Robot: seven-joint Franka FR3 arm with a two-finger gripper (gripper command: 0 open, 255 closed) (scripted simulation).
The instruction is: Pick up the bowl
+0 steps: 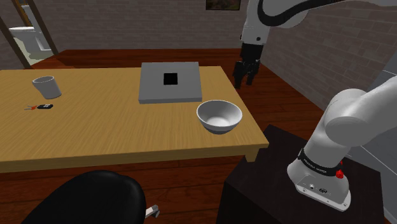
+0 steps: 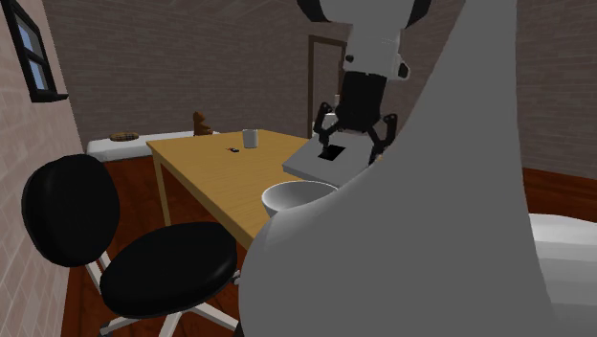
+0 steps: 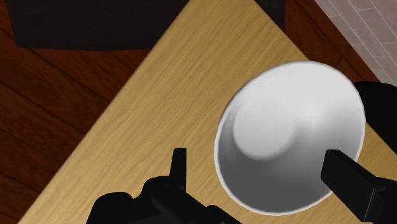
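Observation:
A white bowl stands upright on the wooden table, near the corner closest to the robot's stand. My black gripper hangs in the air above the table's edge, beyond the bowl and well above it, with its fingers apart and nothing between them. In the wrist view the bowl lies below the gripper; one finger is over bare wood beside the rim and the other over the rim's opposite side. In the second exterior view the gripper hangs above and behind the bowl.
A flat grey slab with a black square lies behind the bowl. A pale cup and a small red-and-black item sit toward the shoulder view's left. A black office chair stands at the table's front, the dark stand beside the corner.

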